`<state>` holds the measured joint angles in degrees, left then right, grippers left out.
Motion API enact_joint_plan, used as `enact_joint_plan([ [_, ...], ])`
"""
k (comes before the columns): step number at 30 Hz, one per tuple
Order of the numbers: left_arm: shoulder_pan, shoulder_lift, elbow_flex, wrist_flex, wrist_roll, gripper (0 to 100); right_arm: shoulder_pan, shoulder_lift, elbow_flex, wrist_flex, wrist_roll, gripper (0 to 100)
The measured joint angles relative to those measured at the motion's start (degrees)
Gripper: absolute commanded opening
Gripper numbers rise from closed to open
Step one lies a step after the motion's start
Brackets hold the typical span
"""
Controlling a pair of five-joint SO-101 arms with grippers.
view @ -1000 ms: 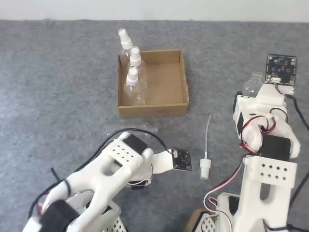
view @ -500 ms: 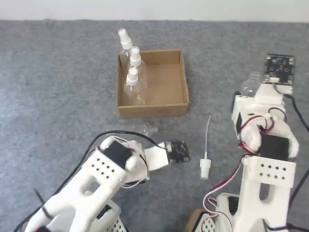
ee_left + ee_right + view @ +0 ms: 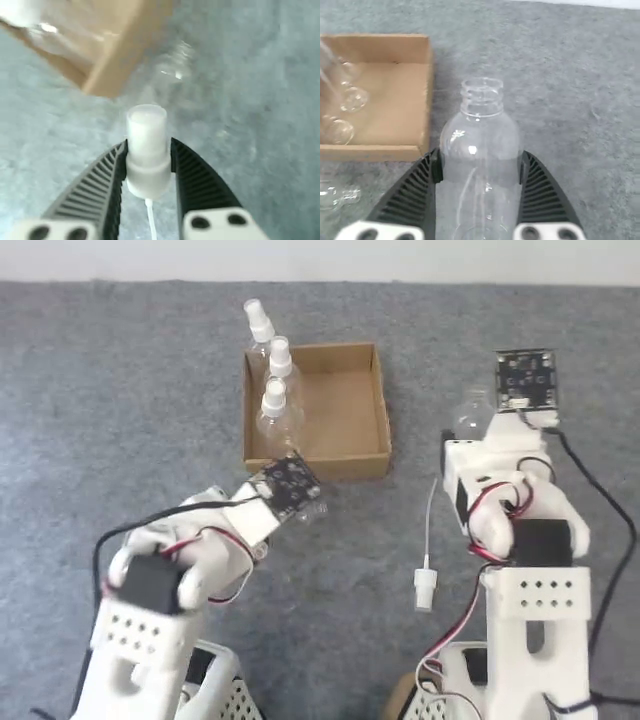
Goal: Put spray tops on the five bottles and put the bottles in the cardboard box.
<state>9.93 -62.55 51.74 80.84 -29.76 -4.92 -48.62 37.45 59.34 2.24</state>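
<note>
My left gripper (image 3: 146, 146) is shut on a white spray top (image 3: 146, 150), whose thin tube (image 3: 150, 222) hangs down between the fingers. It hovers by the front of the cardboard box (image 3: 340, 415), over a clear capless bottle (image 3: 314, 510) that lies on its side. My right gripper (image 3: 480, 161) is shut on an upright clear bottle (image 3: 480, 142) with an open neck, to the right of the box (image 3: 380, 95). Three bottles with spray tops (image 3: 275, 390) stand along the box's left side. A second spray top (image 3: 425, 585) lies on the carpet between the arms.
Grey carpet (image 3: 120, 410) covers the table. The box's right half (image 3: 345, 400) holds nothing. The loose spray top's long tube (image 3: 431, 515) points toward the table's far edge, to the right of the box. Both arm bases stand at the near edge.
The left arm has swung from the near middle of the table up to the box's front edge, spray top in its grip. The right arm has shifted left with its bottle.
</note>
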Motion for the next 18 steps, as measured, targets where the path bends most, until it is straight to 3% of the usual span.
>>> enact_joint_plan([
  [9, -4.8, -7.7, 0.0, -11.6, 13.0, 1, -8.5, 0.1, 1.4, 0.0, 0.0, 5.2],
  [18, -5.3, -8.1, 0.0, -20.6, 25.9, 1, -14.6, -1.8, 3.2, 0.0, 0.0, 5.1],
])
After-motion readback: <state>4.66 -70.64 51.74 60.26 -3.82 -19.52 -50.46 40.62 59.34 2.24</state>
